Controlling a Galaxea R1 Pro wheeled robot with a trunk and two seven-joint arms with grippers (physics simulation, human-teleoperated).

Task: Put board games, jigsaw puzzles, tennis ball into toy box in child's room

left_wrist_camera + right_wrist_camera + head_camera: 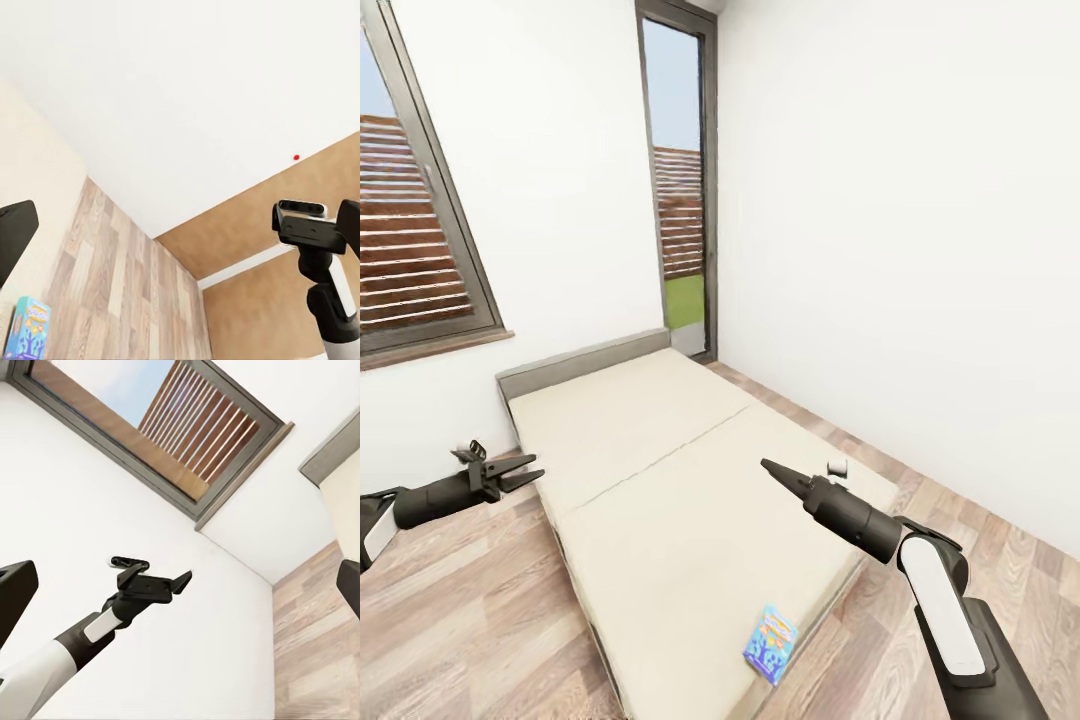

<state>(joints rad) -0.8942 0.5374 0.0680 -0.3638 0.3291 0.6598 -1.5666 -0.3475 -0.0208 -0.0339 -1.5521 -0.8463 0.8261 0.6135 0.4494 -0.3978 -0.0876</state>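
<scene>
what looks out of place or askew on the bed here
One thing: a small blue flat game box lies at the near corner of the low beige-mattress bed, turned askew to the mattress edges and close to the edge. Otherwise the mattress is bare and smooth; nothing looks spilled or damaged.

Bed (660,480); small blue board game (771,643) near corner.

Plain white walls (880,200) around the bed, light wood plank floor (460,620) underneath. Big dark-framed window (410,230) at 10 o'clock, tall narrow dark-framed window (680,190) at 12, both showing reddish slatted fencing outside.
</scene>
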